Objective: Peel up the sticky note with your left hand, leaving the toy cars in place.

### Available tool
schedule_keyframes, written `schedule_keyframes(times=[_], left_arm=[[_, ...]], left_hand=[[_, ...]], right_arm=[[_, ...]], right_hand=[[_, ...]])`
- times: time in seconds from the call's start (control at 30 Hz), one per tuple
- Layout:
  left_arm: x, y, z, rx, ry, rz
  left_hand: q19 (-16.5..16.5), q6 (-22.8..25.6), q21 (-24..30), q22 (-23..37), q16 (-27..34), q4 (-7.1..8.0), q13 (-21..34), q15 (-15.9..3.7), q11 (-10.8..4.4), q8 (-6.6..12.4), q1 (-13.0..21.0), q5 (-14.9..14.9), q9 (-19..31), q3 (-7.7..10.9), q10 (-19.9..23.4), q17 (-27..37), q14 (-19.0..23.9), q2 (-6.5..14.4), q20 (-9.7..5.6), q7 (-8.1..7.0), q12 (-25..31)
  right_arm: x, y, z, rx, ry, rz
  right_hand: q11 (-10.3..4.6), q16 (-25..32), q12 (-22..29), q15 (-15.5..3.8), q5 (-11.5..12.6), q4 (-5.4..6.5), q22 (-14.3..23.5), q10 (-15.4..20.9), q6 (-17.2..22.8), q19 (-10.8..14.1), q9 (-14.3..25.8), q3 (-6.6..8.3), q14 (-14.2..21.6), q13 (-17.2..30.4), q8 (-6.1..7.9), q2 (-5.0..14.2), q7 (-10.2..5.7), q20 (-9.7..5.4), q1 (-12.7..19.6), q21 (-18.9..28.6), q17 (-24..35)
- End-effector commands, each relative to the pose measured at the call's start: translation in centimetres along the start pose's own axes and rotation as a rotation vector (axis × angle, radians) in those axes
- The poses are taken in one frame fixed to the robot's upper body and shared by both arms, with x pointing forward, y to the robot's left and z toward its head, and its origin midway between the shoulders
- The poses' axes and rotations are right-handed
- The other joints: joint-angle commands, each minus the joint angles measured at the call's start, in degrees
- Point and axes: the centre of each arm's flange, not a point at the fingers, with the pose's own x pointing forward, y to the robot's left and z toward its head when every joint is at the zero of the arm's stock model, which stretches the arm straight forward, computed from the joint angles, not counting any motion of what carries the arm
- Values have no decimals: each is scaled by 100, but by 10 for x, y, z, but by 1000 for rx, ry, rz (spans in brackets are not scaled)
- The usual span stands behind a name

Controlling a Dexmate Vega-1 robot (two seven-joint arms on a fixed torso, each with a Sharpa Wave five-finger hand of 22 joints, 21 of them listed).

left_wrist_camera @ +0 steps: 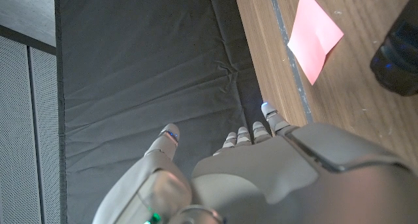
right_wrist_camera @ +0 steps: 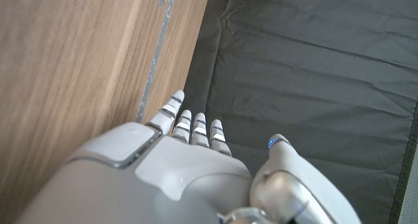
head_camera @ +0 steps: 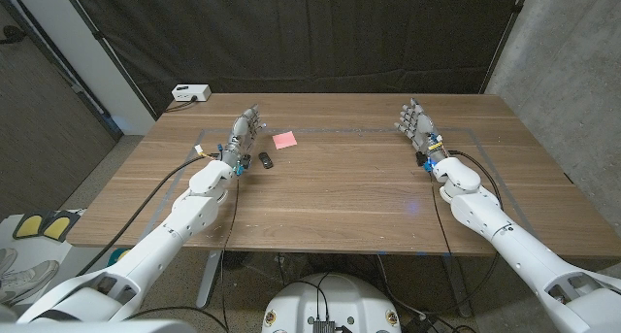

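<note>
A pink sticky note [head_camera: 284, 139] lies on the wooden table [head_camera: 340, 197] toward the back left. The left wrist view shows the sticky note [left_wrist_camera: 315, 38] too, one edge slightly lifted. A small dark toy car [head_camera: 265, 159] sits just in front of the note; the car [left_wrist_camera: 398, 54] also appears at the edge of the left wrist view. My left hand [head_camera: 245, 137] stands beside the note and car, on their left, fingers stretched out, holding nothing and touching neither. My right hand [head_camera: 417, 125] stands at the back right, fingers extended, holding nothing.
A white box [head_camera: 190, 93] sits at the table's back left corner. A thin taped outline [head_camera: 359, 130] runs around the work area. A dark curtain [head_camera: 320, 32] hangs behind the table. Cables trail along both forearms.
</note>
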Motion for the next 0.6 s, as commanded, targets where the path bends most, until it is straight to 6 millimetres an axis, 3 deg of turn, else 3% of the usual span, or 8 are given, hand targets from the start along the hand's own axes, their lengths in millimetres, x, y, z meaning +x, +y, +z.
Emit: schedule_keyframes(times=[0.03,0.07,0.13,0.6], left_arm=[[3,-5,4,72,23,-4],[3,-6,6,93,27,-4],[3,-7,8,126,37,-15],[1,-17,24,336,67,-34]], left_hand=[[-500,-398,-15,26,91,-178,13,215,66,63,150,10,23,10,-308,6,-310,-36,544,-280,89],[-369,-306,10,27,122,-233,18,269,114,76,189,3,27,7,-236,10,-176,-50,691,-310,110],[-279,-160,7,29,164,-315,25,398,148,97,254,-4,33,14,-106,16,32,-56,785,-389,148],[-152,166,-26,39,234,-549,46,425,227,137,474,-21,43,67,237,34,455,-41,854,-470,250]], right_arm=[[-5,-3,-4,5,6,-9],[-5,-3,-4,6,7,-10],[-5,-2,-5,6,6,-10],[-10,-1,-5,10,0,-5]], right_hand=[[64,41,26,100,15,-21,20,3,31,31,22,57,-1,21,40,6,5,39,69,18,5],[73,42,26,108,11,-21,20,7,37,30,22,60,2,21,41,7,-5,48,71,17,5],[90,47,25,118,2,-22,20,12,43,30,22,64,13,21,41,10,-17,60,74,15,4],[136,64,45,146,-43,-26,21,104,106,44,23,89,57,23,51,28,-39,110,90,13,3]])
